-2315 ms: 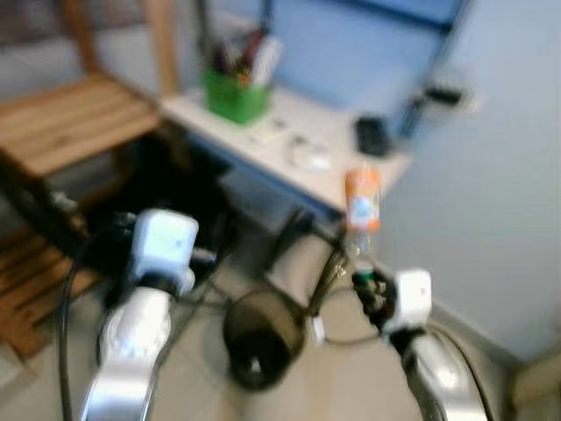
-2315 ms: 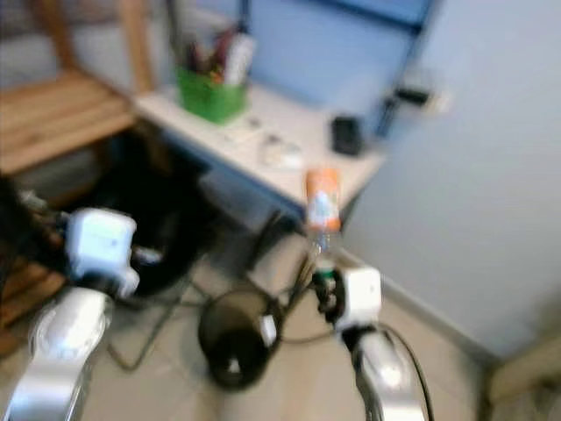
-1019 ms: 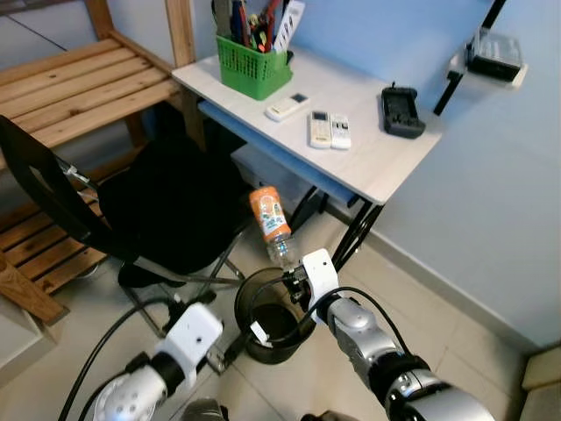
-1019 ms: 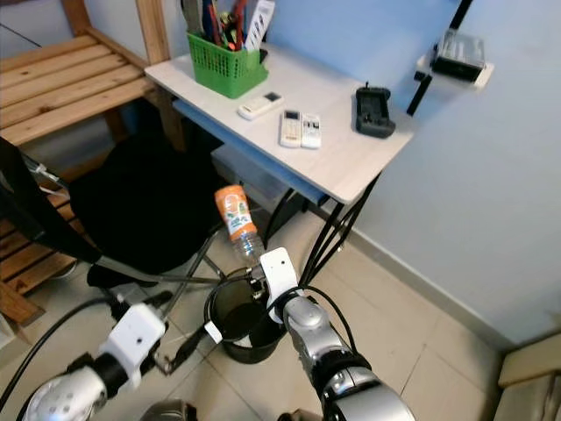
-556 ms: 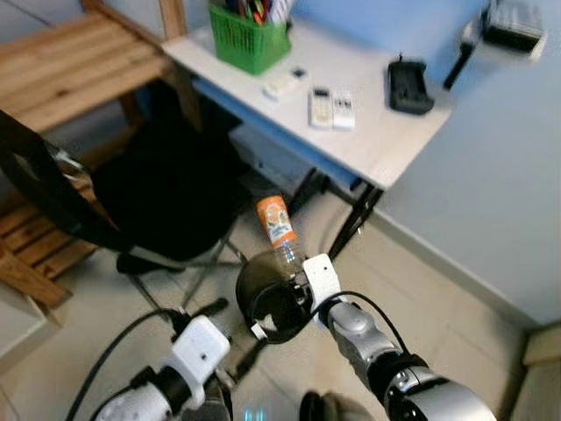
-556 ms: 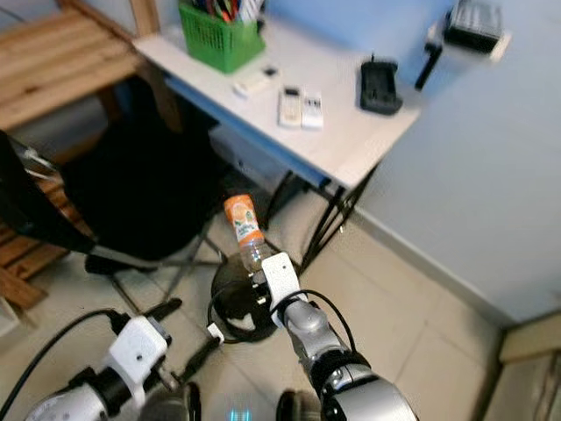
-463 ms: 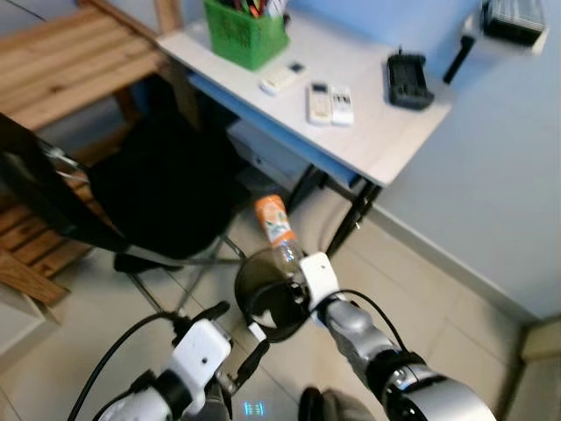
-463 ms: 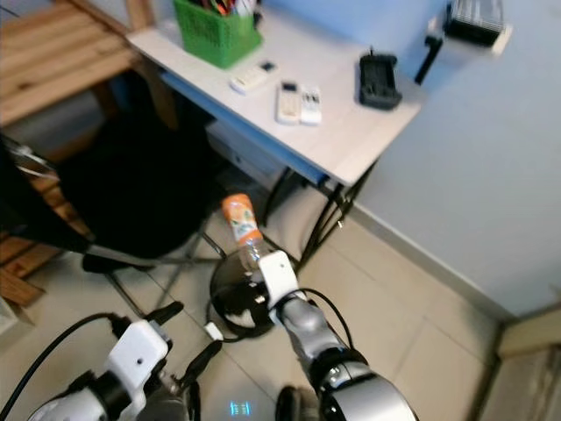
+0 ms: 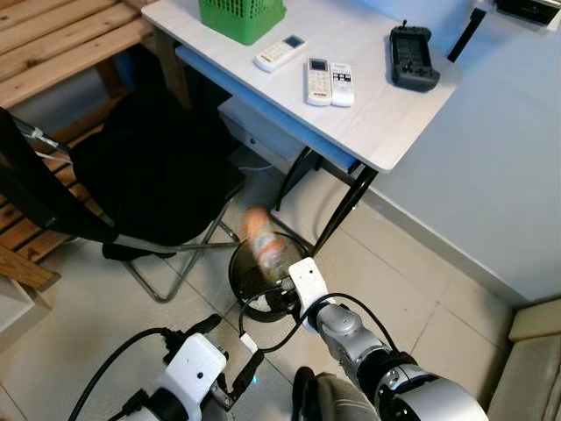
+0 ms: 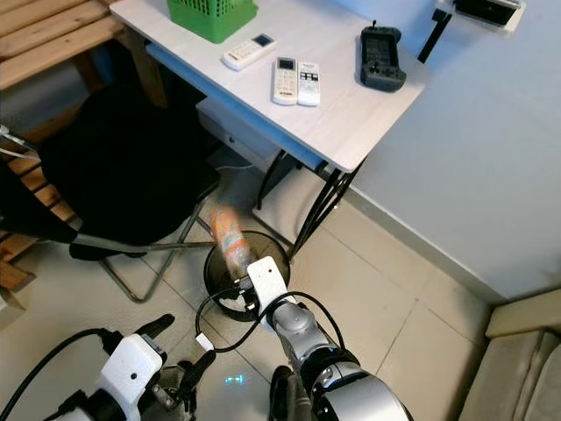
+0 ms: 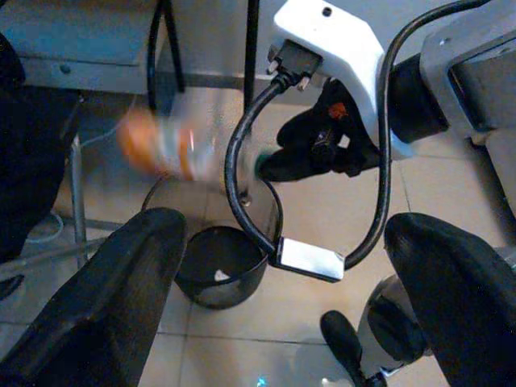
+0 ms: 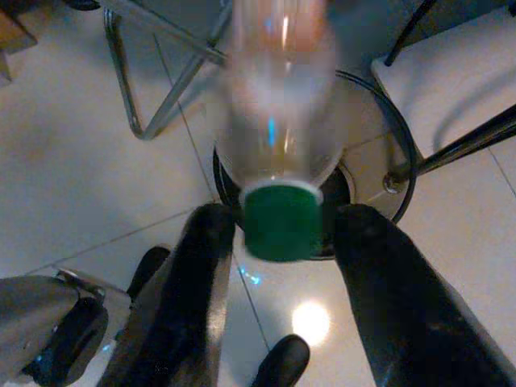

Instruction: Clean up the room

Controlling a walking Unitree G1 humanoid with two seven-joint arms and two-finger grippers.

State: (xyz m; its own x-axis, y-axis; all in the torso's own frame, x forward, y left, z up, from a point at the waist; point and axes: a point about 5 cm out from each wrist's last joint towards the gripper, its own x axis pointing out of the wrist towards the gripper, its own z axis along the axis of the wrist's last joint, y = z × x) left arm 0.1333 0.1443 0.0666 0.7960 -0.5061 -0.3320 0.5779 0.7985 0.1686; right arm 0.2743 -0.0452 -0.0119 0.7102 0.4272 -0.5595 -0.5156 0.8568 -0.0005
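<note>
A clear plastic bottle point(image 9: 263, 241) with an orange label and green cap point(image 12: 279, 219) hangs motion-blurred just above a round black trash bin point(image 9: 238, 282) on the tiled floor. My right gripper point(image 12: 282, 226) sits at the bin's near rim right under the cap, open, its fingers point(image 12: 201, 266) standing off either side of the cap. In the left wrist view the bottle point(image 11: 157, 145) is a blur over the bin point(image 11: 211, 278). My left gripper point(image 11: 282, 234) is low and nearer to me, open and holding nothing.
A black folding chair point(image 9: 149, 175) stands to the left of the bin. Behind it a white desk point(image 9: 377, 132) on black legs point(image 9: 346, 206) carries remotes, a green basket and a black controller. Wooden shelving point(image 9: 53, 53) is far left. A sofa corner point(image 9: 536, 351) is right.
The camera has tilted further down. The bottle, sharp and held at the cap before, is now blurred and lower over the bin, with the right fingers parted.
</note>
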